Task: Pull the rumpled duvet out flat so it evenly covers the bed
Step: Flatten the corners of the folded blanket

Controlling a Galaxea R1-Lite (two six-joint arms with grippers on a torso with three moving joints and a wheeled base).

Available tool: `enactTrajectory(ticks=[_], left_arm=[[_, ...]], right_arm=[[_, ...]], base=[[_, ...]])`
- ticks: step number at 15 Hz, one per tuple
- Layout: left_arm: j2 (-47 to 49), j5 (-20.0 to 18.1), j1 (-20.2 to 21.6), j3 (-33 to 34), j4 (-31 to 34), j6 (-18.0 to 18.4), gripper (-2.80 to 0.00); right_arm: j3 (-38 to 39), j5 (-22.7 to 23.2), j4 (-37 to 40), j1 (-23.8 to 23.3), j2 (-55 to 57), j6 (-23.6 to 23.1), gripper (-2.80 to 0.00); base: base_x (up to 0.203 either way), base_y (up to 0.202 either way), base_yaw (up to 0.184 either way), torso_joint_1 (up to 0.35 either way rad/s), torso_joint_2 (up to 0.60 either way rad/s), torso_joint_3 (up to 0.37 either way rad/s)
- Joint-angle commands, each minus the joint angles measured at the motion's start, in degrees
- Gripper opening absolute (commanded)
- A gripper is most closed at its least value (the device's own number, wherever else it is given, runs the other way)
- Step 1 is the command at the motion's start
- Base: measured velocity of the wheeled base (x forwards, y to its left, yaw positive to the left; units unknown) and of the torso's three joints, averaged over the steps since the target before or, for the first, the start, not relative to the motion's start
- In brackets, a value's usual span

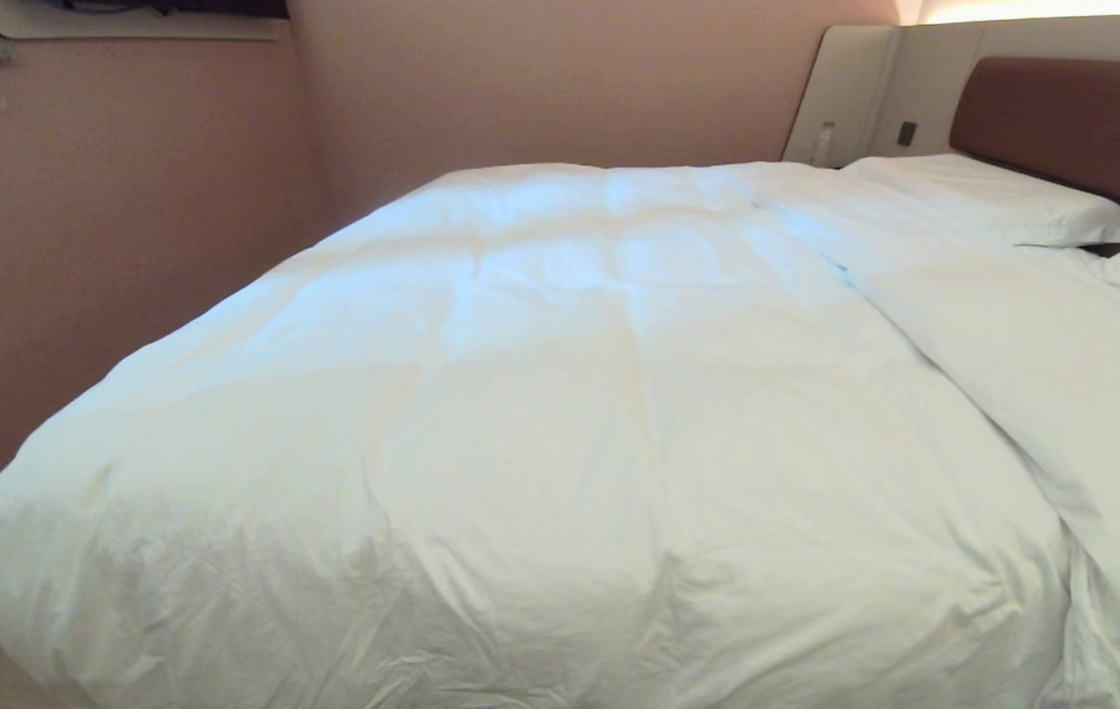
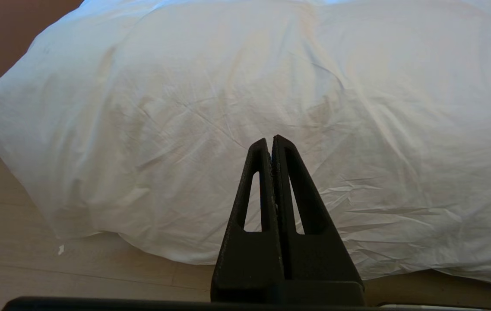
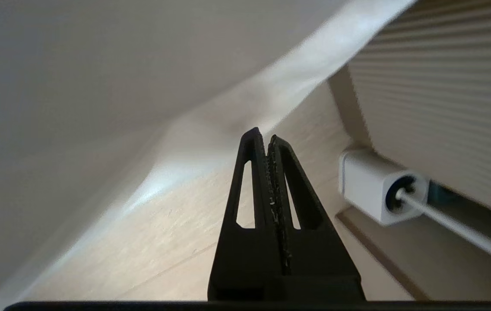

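The duvet (image 1: 560, 414) was matt white cotton-like cloth, puffy and finely creased, and the pillow (image 1: 993, 197) looked the same smooth cloth. The headboard (image 1: 1062, 118) was a padded brown material with a dull finish, framed by smooth beige panels (image 1: 855, 89), and the walls (image 1: 126, 217) were matt pink. Both the left gripper (image 2: 271, 140) and right gripper (image 3: 264, 137) were matt black plastic with a grainy surface, over a pale wood-look floor (image 3: 176, 242) with a slight sheen, the right one near a smooth white plastic plug (image 3: 375, 185).

The duvet (image 1: 560, 414) lies on the bed (image 1: 1077, 118), pillow (image 1: 993, 202) behind.
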Motion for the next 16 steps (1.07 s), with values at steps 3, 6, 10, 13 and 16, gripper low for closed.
enactTrajectory(ticks=[3, 6, 10, 13, 16], left_arm=[[0.00, 0.03, -0.08, 0.00, -0.01, -0.03, -2.80], [0.00, 0.03, 0.00, 0.00, -0.01, -0.03, -2.80], [0.00, 0.03, 0.00, 0.00, -0.01, -0.03, -2.80], [0.00, 0.03, 0.00, 0.00, -0.01, -0.03, -2.80], [0.00, 0.03, 0.00, 0.00, -0.01, -0.03, -2.80]], right_arm=[[1.14, 9.45, 14.94, -0.20, -12.81, -0.04, -2.80], [0.78, 17.08, 27.11, -0.19, -26.27, 0.19, -2.80], [0.73, 25.74, 43.30, 1.43, -45.34, 0.54, -2.80], [0.57, 29.64, 52.39, 8.15, -57.50, 7.44, -2.80], [-4.11, 30.45, 54.60, 20.61, -64.13, 29.78, -2.80]], base=[[0.000, 0.000, 0.000, 0.000, 0.00, 0.000], [0.000, 0.000, 0.000, 0.000, 0.00, 0.000], [0.000, 0.000, 0.000, 0.000, 0.00, 0.000], [0.000, 0.000, 0.000, 0.000, 0.00, 0.000], [0.000, 0.000, 0.000, 0.000, 0.00, 0.000]])
